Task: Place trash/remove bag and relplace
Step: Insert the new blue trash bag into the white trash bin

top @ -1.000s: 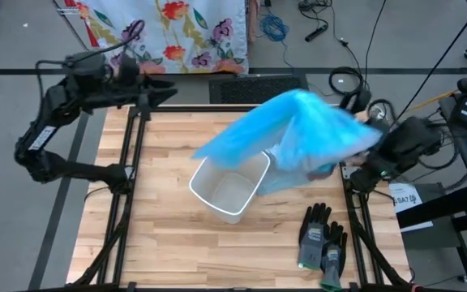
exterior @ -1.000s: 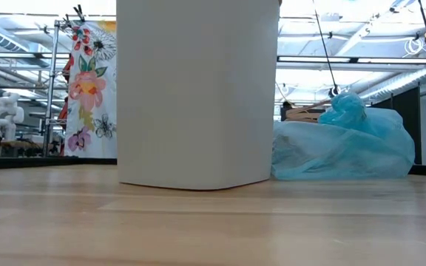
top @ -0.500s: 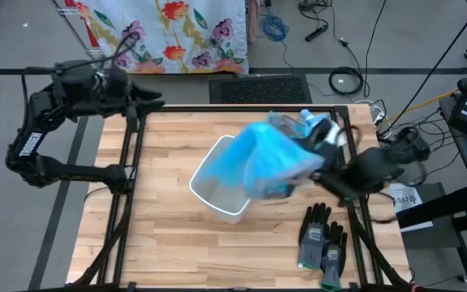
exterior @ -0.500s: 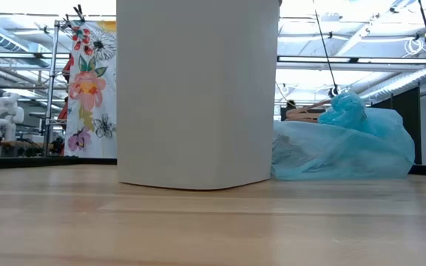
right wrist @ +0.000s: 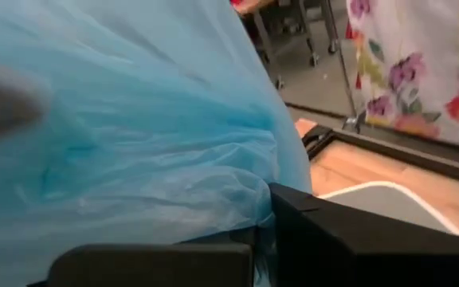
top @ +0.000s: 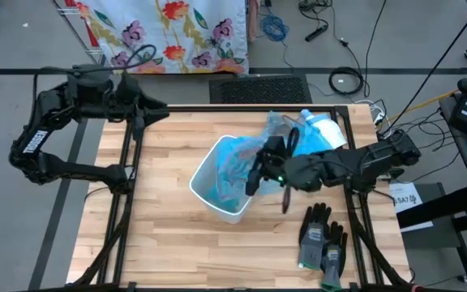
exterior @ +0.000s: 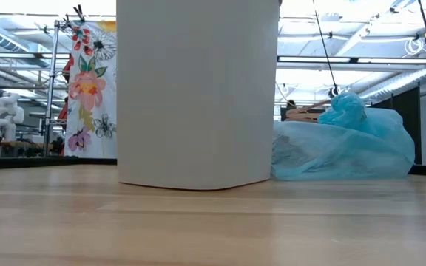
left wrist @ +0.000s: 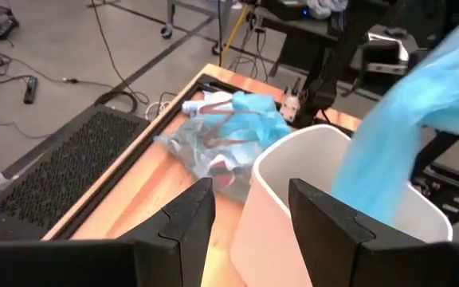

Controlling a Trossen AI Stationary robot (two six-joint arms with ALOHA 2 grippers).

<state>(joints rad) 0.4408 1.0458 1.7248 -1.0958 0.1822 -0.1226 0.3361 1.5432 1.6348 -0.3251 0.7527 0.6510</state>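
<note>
A white bin (top: 235, 212) stands mid-table; the low view shows its wall (exterior: 198, 92). A thin new blue bag (top: 232, 172) hangs bunched over and into its mouth, held by my right gripper (top: 259, 169), which reaches in from the table's right and is shut on it. A full, tied blue bag (top: 286, 130) lies on the table behind the bin, brown shapes showing through it (left wrist: 221, 135). No loose trash scraps show. My left gripper (top: 151, 108) waits open above the table's far left corner, touching nothing. My right gripper pinches a gathered bunch of the new bag's film (right wrist: 245, 199) between its two fingers (right wrist: 349, 231), several layers together. It comes level from the table's right, just above the bin's rim. The bag hangs slack from the hold, its lower part inside the bin (left wrist: 373, 183).
A pair of grey-black work gloves (top: 323, 239) lies near the table's near right corner. A blue-and-white packet (top: 324, 130) rests by the full bag at the far right. Black frame rails (top: 132, 162) run along both sides of the table. A flowered cloth (top: 177, 32) hangs beyond the far edge.
My right gripper has swung from the table's right edge leftward to the bin, carrying the new bag. The bag, spread wide in the air a second ago, has collapsed and now hangs bunched into the bin's mouth. The full bag and the bin have stayed put.
</note>
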